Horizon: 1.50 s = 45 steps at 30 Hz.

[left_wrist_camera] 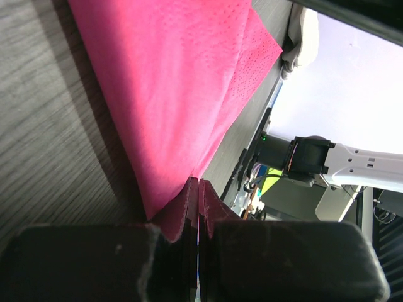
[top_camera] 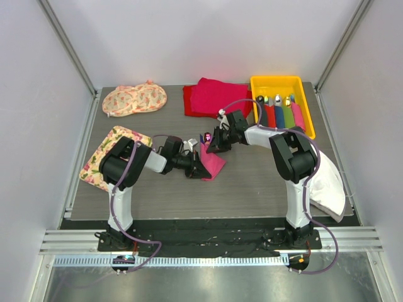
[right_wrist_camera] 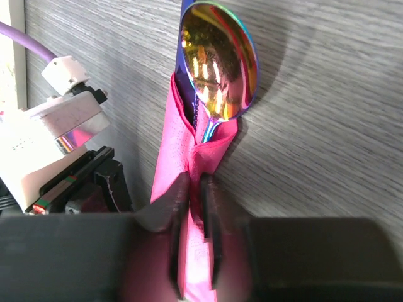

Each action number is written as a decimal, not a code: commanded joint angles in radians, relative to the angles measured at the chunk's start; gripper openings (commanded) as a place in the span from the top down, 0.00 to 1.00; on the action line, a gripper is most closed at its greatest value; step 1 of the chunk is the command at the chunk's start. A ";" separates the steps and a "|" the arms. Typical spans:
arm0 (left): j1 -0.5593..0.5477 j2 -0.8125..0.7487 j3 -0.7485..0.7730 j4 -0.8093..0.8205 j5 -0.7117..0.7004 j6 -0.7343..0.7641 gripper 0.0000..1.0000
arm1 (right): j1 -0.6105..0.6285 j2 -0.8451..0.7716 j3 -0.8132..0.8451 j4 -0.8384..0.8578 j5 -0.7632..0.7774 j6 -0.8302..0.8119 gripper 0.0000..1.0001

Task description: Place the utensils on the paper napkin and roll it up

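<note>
Pink paper is where the action sits. The paper napkin (left_wrist_camera: 182,82) lies mid-counter (top_camera: 264,189). The left gripper (left_wrist_camera: 198,187) reaches in from the napkin's 8 o'clock with its jaws clenched hard on one corner. I'd call that an anchor, so the thin sheet can't skate while its other side is worked.

Just beyond, at the napkin's 12 o'clock, the right gripper (right_wrist_camera: 195,189) has its jaws pinched on a fold of napkin wrapped around the neck of the spoon (right_wrist_camera: 218,63). The shiny rainbow bowl pokes out past the paper over the grey wood. That pinch looks meant to trap the handle inside so a roll can begin. Whether more pieces hide in the fold, I can't tell.

Farther back, the yellow tray (top_camera: 258,80) at 1 o'clock holds spare cutlery (top_camera: 281,113). The red cloth (top_camera: 211,94) sits at 12, and a floral mat (top_camera: 134,99) at 11.
</note>
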 commanded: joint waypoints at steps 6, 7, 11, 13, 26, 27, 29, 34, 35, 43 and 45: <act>0.007 -0.016 0.005 -0.128 -0.119 0.074 0.89 | 0.013 0.015 -0.031 -0.039 0.025 -0.021 0.99; 0.010 -0.034 0.020 -0.146 -0.120 0.081 0.85 | 0.011 0.006 -0.029 -0.029 0.016 -0.020 0.99; 0.022 -0.166 0.086 -0.266 -0.122 0.169 0.71 | 0.002 -0.042 -0.028 0.009 -0.001 -0.012 0.99; 0.033 -0.256 0.118 -0.374 -0.133 0.259 0.62 | -0.003 -0.062 -0.026 0.029 -0.008 -0.010 0.99; 0.295 -0.612 0.388 -0.779 -0.393 0.825 0.00 | -0.015 -0.164 -0.066 0.129 -0.059 0.060 0.99; 0.301 -0.643 0.364 -0.748 -0.428 0.838 0.00 | -0.015 -0.172 -0.069 0.130 -0.060 0.060 0.99; 0.311 -0.712 0.338 -0.693 -0.514 0.850 0.00 | -0.014 -0.186 -0.069 0.132 -0.064 0.059 0.99; 0.317 -0.763 0.285 -0.701 -0.584 0.845 0.00 | -0.015 -0.215 -0.059 0.130 -0.093 0.063 0.99; 0.333 -0.758 0.284 -0.724 -0.494 0.847 0.00 | -0.014 -0.218 -0.054 0.129 -0.100 0.062 0.99; 0.389 -0.847 0.080 -0.446 -0.142 0.571 0.00 | -0.015 -0.324 0.043 0.078 -0.191 0.042 0.99; 0.390 -0.892 -0.004 -0.283 -0.111 0.520 0.00 | -0.015 -0.348 0.060 0.072 -0.205 0.045 0.99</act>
